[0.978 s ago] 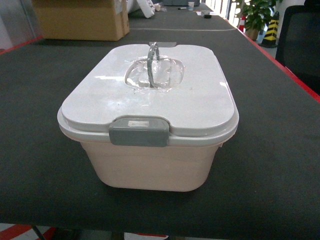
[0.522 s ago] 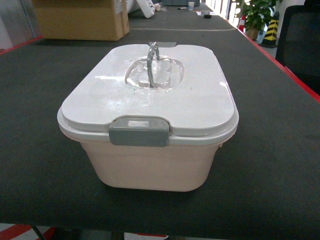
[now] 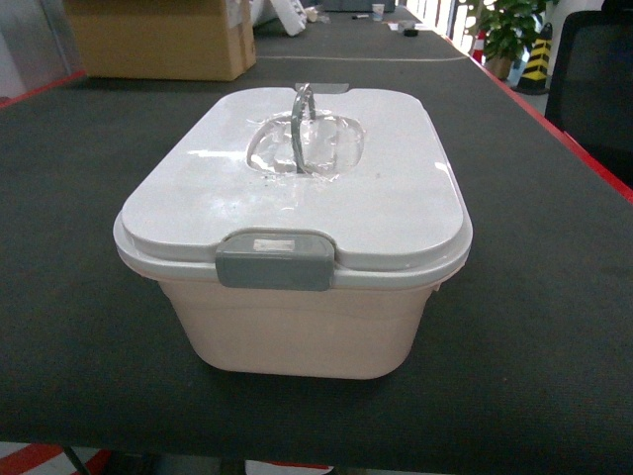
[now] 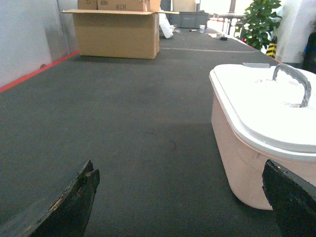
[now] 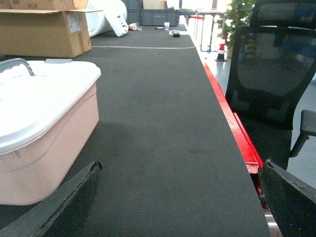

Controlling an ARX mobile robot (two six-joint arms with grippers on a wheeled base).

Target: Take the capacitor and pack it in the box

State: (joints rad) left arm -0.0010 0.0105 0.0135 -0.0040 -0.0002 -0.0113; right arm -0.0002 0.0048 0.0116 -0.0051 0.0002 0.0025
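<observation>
**Box closed, nothing moved, both grippers spread**

No change from the earlier head frames: box [image 3: 297, 237] sits in the same spot on the dark table mat [image 3: 89, 297], white lid [image 3: 307, 193] on, grey latch [image 3: 275, 260] at the near edge, grey handle [image 3: 304, 129] upright in the lid recess. No arm or gripper enters the head view in any of the frames.

Left gripper [image 4: 182, 197]: two dark fingertips [image 4: 74, 202] at the bottom corners of the left wrist view, wide apart, nothing between them but mat. Box just to its right. Right gripper [image 5: 180, 197]: fingertips [image 5: 69, 202] likewise spread, nothing held; box to its left, red table edge [image 5: 232, 128] and black mesh chair [image 5: 276, 74] to its right.

Capacitor: not visible in any view; cannot tell where it is.

Writing: brown cardboard carton [image 4: 116, 32] at the far end carries dark print, reads roughly "#CH" in the left wrist view; a white label on its side in the right wrist view is too small to read. Pale sticker on the latch, unreadable. Potted plant [image 4: 259, 22] far right.
</observation>
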